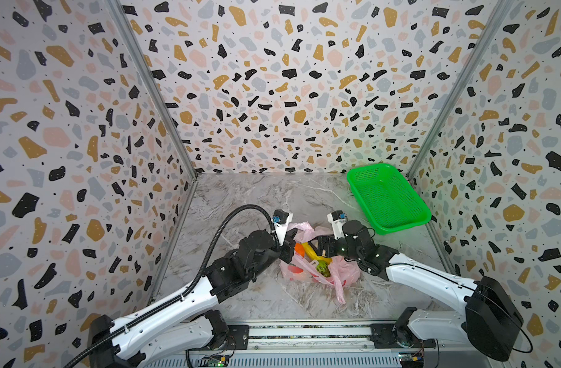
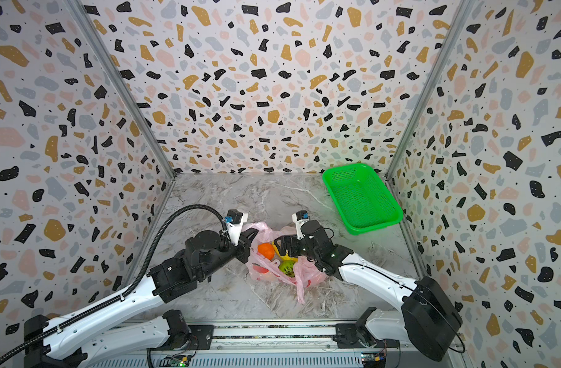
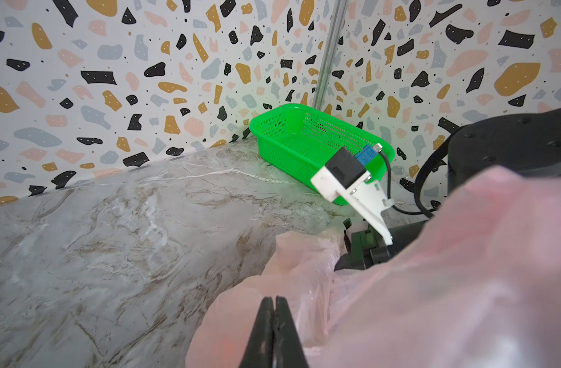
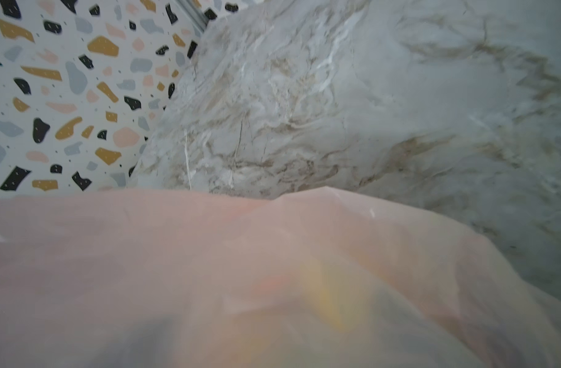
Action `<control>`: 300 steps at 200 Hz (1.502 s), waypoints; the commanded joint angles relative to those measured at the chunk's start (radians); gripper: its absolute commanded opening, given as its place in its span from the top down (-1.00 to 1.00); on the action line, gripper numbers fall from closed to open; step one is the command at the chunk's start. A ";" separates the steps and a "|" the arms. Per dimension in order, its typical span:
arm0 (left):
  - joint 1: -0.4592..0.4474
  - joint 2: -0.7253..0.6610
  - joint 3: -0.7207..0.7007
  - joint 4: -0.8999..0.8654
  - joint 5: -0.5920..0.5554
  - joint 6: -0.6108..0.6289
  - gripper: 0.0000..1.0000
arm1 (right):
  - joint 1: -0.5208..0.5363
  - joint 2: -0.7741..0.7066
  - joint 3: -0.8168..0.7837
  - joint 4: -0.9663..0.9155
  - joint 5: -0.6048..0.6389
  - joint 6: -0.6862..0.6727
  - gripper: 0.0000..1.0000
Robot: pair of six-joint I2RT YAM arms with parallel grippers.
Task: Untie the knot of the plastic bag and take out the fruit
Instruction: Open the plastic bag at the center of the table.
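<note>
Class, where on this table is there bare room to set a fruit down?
Bare marble lies between the back wall, the left wall and the basket. Another strip lies before the bag. It is crowded around the bag, between both grippers.

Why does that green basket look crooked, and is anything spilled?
The green basket sits skewed in the table's far corner, flat on the table near the walls, and holds nothing. Nothing is spilled: the fruit lies inside the open plastic bag.

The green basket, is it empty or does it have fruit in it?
Empty: the green basket shows only bare mesh in both top views.
</note>
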 commanded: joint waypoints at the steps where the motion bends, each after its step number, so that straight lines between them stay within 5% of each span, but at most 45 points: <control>1: 0.005 -0.020 -0.029 0.075 0.020 -0.009 1.00 | -0.016 -0.038 0.044 0.059 0.161 -0.048 -0.88; 58: -0.001 -0.028 -0.054 0.136 0.054 -0.008 1.00 | -0.122 -0.008 0.157 -0.013 0.192 -0.196 -0.89; 135: -0.005 -0.039 -0.036 0.127 -0.006 -0.017 1.00 | -0.210 -0.063 0.439 -0.649 -0.267 -0.337 -0.89; 176: -0.005 -0.030 -0.015 0.141 -0.015 -0.011 1.00 | -0.200 -0.117 0.510 -0.764 -0.427 -0.292 -0.80; 238: -0.005 0.006 0.013 0.144 -0.035 0.004 1.00 | -0.025 -0.149 0.485 -0.709 -0.429 -0.133 -0.49; 300: -0.005 -0.004 0.022 0.149 -0.037 0.000 1.00 | -0.002 -0.102 0.382 -0.647 -0.275 -0.122 -0.26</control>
